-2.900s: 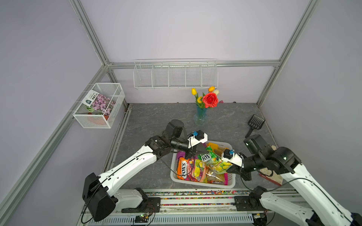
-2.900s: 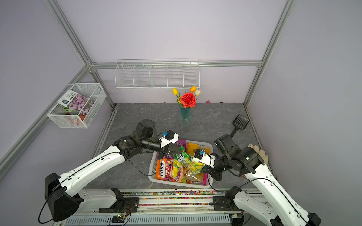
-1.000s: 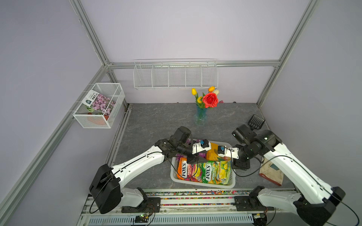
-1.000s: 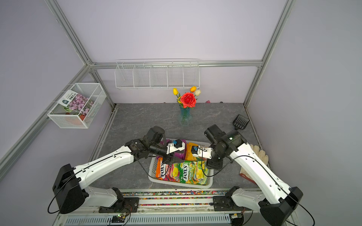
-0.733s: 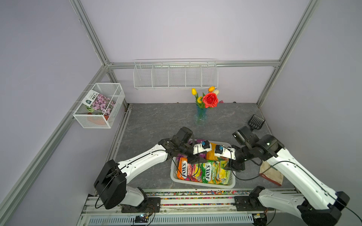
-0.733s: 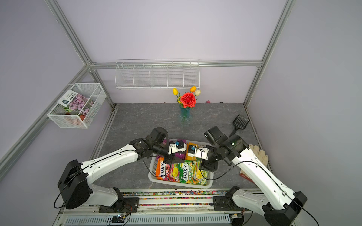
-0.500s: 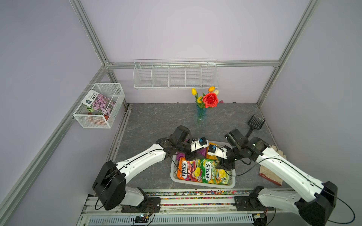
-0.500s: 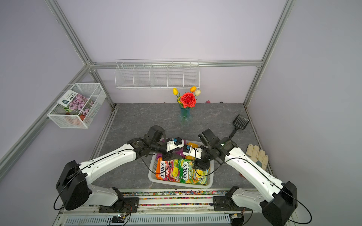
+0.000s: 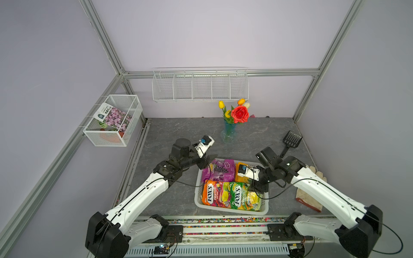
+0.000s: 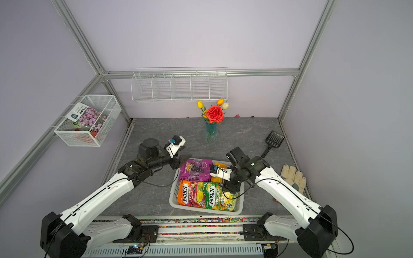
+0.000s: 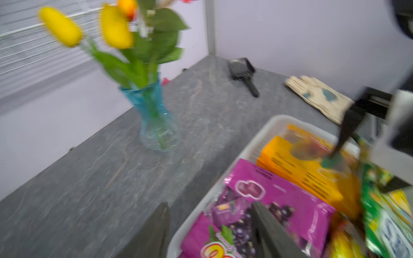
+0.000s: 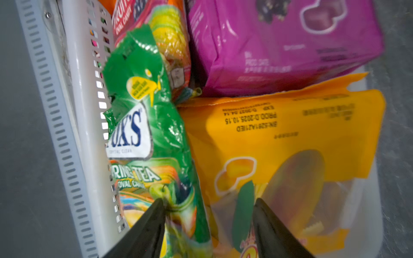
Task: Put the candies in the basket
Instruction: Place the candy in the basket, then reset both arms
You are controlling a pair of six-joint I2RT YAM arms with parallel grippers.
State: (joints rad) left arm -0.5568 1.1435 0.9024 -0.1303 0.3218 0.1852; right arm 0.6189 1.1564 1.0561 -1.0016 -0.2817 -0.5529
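Right wrist: right hand (image 12: 207,225) parted, empty, over green FOX'S bag (image 12: 143,125).

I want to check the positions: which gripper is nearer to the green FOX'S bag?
Right. The right gripper hangs open directly over the green FOX'S bag in the basket. The left gripper is open beyond the basket's far corner, near the purple grape bag.

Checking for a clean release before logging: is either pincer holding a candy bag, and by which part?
Neither. The left pincer is open at the basket's far corner, empty. The right pincer is open over the green FOX'S bag and the mango bag, gripping neither.
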